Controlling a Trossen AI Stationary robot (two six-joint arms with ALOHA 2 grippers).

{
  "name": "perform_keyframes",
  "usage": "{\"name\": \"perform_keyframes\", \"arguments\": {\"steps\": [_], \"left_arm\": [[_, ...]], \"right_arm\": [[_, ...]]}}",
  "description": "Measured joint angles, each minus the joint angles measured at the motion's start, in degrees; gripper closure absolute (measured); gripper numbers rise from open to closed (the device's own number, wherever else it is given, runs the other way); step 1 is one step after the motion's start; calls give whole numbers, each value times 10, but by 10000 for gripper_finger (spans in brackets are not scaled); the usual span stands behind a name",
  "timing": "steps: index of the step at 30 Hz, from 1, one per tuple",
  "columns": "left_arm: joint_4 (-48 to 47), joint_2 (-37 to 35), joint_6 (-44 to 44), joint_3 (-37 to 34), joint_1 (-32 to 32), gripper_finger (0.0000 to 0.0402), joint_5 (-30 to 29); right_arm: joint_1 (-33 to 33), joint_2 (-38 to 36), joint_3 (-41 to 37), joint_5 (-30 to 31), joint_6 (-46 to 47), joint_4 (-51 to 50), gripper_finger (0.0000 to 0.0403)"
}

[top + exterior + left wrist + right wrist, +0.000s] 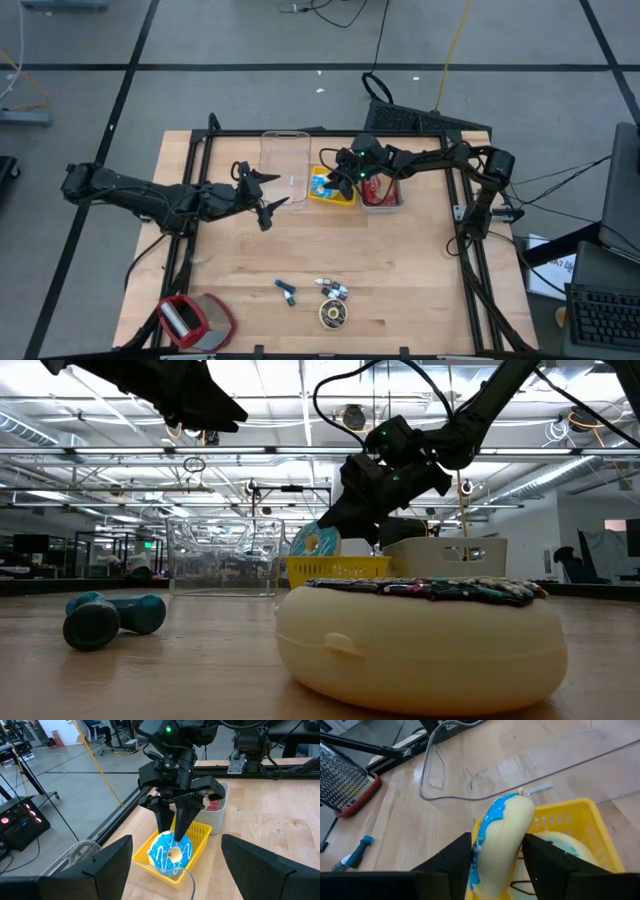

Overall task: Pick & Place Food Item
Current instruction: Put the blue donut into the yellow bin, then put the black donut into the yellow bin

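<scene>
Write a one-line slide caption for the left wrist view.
Right hand sets a blue-iced donut on edge in the yellow basket.

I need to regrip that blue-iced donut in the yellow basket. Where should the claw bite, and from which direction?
Take the blue-iced donut by its raised upper rim, coming from above. It stands tilted on edge in the yellow basket, leaning on the basket wall, so the rim is clear while the walls block a side approach. One finger belongs on the iced face, one on the plain back, as the right claw straddles it now.
</scene>
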Motion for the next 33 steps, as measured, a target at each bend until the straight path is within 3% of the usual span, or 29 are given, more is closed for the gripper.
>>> {"name": "perform_keyframes", "arguments": {"steps": [3, 15, 23, 33], "left_arm": [[0, 0, 0, 0, 0, 94, 0], [0, 0, -2, 0, 0, 94, 1], [0, 0, -2, 0, 0, 94, 1], [0, 0, -12, 0, 0, 94, 6]], "right_arm": [[0, -7, 0, 10, -15, -5, 234], [18, -49, -1, 206, -144, -52, 234], [63, -113, -1, 206, -190, -61, 234], [183, -200, -1, 201, -196, -90, 234]]}}
